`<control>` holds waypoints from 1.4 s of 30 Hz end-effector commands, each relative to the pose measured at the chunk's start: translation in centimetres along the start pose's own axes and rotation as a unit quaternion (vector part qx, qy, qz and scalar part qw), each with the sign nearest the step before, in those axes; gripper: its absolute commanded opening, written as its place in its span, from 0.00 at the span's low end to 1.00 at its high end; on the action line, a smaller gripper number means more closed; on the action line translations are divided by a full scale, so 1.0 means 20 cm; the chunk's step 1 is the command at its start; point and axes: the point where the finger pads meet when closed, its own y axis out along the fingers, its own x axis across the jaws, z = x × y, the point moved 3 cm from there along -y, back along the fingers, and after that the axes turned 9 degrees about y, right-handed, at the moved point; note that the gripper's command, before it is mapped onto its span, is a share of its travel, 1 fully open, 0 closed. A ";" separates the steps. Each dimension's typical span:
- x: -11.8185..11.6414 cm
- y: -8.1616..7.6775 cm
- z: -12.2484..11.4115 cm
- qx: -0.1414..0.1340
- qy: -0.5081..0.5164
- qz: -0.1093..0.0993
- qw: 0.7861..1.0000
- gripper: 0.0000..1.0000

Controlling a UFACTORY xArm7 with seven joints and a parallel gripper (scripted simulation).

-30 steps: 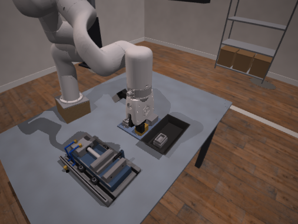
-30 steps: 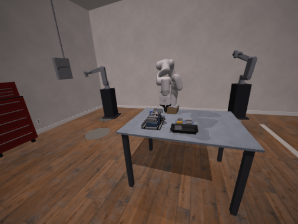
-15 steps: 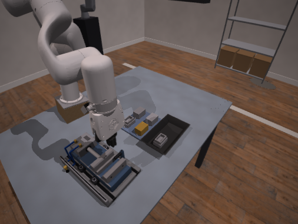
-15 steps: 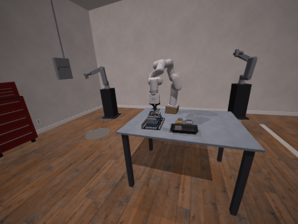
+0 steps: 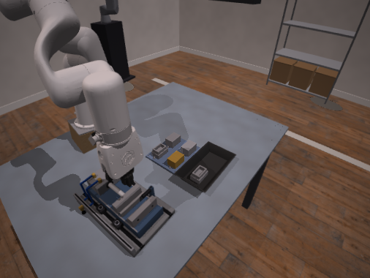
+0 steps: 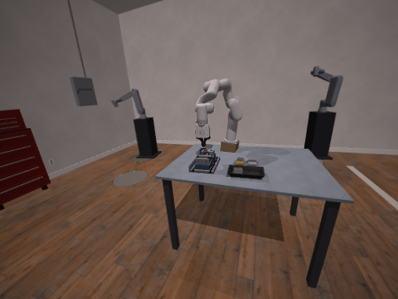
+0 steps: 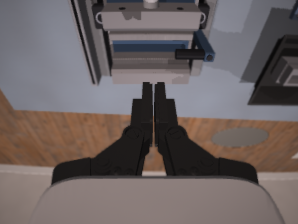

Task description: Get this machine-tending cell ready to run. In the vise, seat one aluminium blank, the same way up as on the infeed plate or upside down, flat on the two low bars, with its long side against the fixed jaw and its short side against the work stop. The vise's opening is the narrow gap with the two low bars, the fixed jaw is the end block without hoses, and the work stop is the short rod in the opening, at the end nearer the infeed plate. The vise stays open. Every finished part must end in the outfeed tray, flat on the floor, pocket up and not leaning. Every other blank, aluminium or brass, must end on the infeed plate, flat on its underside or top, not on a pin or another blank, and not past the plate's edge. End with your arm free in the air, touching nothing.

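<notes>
My gripper (image 5: 128,180) is shut and holds nothing. It hangs just above the hose end of the blue-and-grey vise (image 5: 124,208). In the wrist view the fingertips are at the edge of the vise (image 7: 150,45), and its black work stop rod (image 7: 190,53) shows in the opening, which has no blank in it. The infeed plate (image 5: 172,152) carries two grey aluminium blanks (image 5: 172,139) (image 5: 189,147), a brass blank (image 5: 175,159) and a pocketed finished part (image 5: 159,151). The black outfeed tray (image 5: 206,165) holds one finished part (image 5: 199,173), pocket up.
The arm's base stands on a brown block (image 5: 82,139) behind the vise. The table's front edge runs close to the vise. The tray also shows at the right of the wrist view (image 7: 277,65). Other robot pedestals and a shelf stand away from the table.
</notes>
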 end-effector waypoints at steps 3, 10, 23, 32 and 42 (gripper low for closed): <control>0.00 -0.01 -0.01 -0.002 0.000 0.001 1.000 0.00; 0.00 -0.01 -0.01 -0.002 0.000 0.001 1.000 0.00; 0.02 -0.01 0.00 -0.002 -0.008 -0.001 1.000 0.00; 0.29 0.01 0.09 0.001 -0.130 -0.023 0.991 0.00; 0.54 0.00 0.22 -0.001 -0.253 -0.036 0.967 0.00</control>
